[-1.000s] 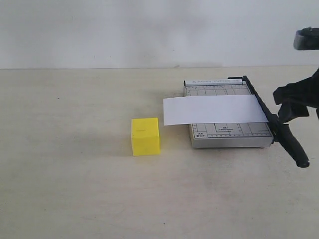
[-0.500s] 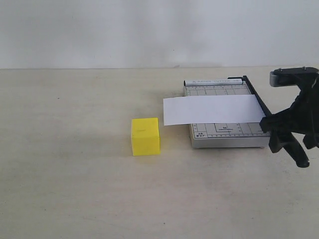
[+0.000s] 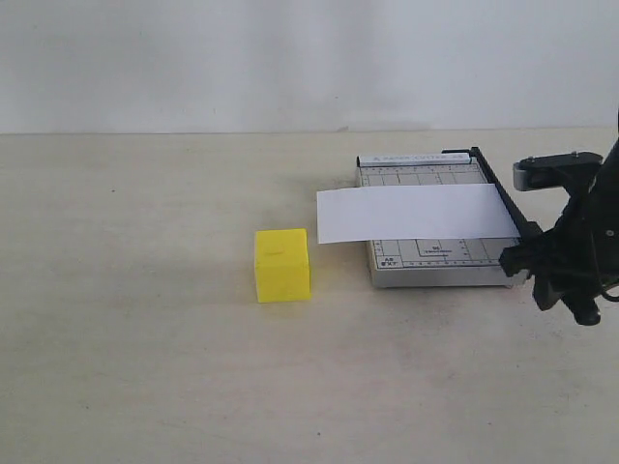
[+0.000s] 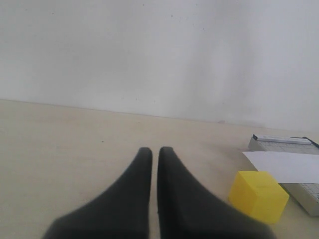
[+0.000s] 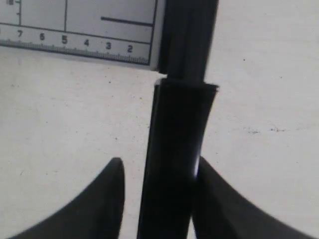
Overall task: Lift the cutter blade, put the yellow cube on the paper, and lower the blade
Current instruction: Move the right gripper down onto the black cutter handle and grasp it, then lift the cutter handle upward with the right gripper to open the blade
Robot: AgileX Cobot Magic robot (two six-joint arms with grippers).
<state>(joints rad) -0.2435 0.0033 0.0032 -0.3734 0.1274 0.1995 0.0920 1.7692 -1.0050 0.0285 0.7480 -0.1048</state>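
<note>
The yellow cube (image 3: 281, 265) rests on the table left of the grey trimmer (image 3: 440, 259); the left wrist view also catches the cube (image 4: 259, 195). A white paper (image 3: 416, 213) lies across the trimmer base, overhanging its left side. The cutter blade (image 3: 490, 181) lies down flat along the trimmer's right edge. My right gripper (image 3: 558, 280) is low over the blade's thick black handle (image 5: 174, 159). It is open, with one finger on each side of the handle, one touching and the other a small gap away. My left gripper (image 4: 151, 151) is shut and empty, well short of the cube.
The beige table ends at a white wall behind. The trimmer's ruler markings (image 5: 75, 40) show in the right wrist view. The left arm is outside the exterior view. Bare tabletop lies left of and in front of the cube.
My right gripper has dropped from the upper right down over the blade handle and now straddles it. The cube, paper and blade have not moved.
</note>
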